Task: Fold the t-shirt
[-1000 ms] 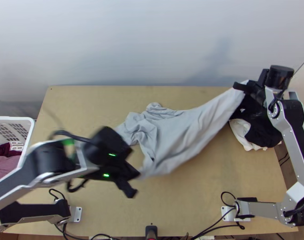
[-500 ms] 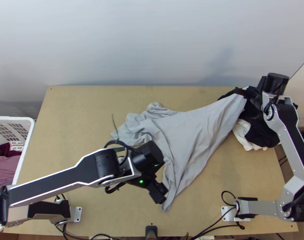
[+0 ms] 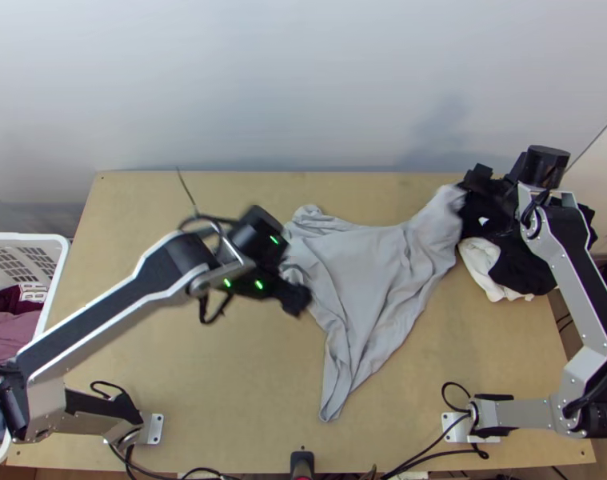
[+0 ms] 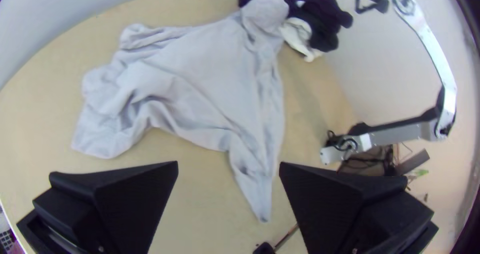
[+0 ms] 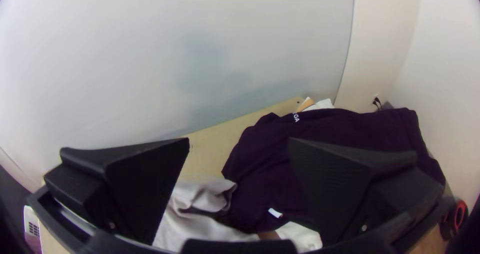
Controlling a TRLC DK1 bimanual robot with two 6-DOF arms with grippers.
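The light grey t-shirt (image 3: pixel 375 280) lies unevenly spread and creased on the table, one narrow end pointing to the near edge, its far right end against the dark pile. My left gripper (image 3: pixel 297 298) is over the shirt's left side; in the left wrist view the left gripper (image 4: pixel 229 176) is open, and the shirt (image 4: pixel 200 79) lies beyond its fingers. At the table's back right is my right gripper (image 3: pixel 475 180), beside the shirt's far right end. The right wrist view has the right gripper (image 5: pixel 240 149) open, with the grey shirt (image 5: pixel 200 224) low between and below its fingers.
A pile of dark and white clothes (image 3: pixel 527 264) lies at the table's right under the right arm. A white basket (image 3: pixel 63 264) holding clothes stands off the left edge. Bare wood (image 3: pixel 183 384) shows at the front left. A wall rises behind the table.
My right gripper has let go of the shirt's far right corner, which has dropped. The left gripper has let go of the near end and moved back and left, after first moving right.
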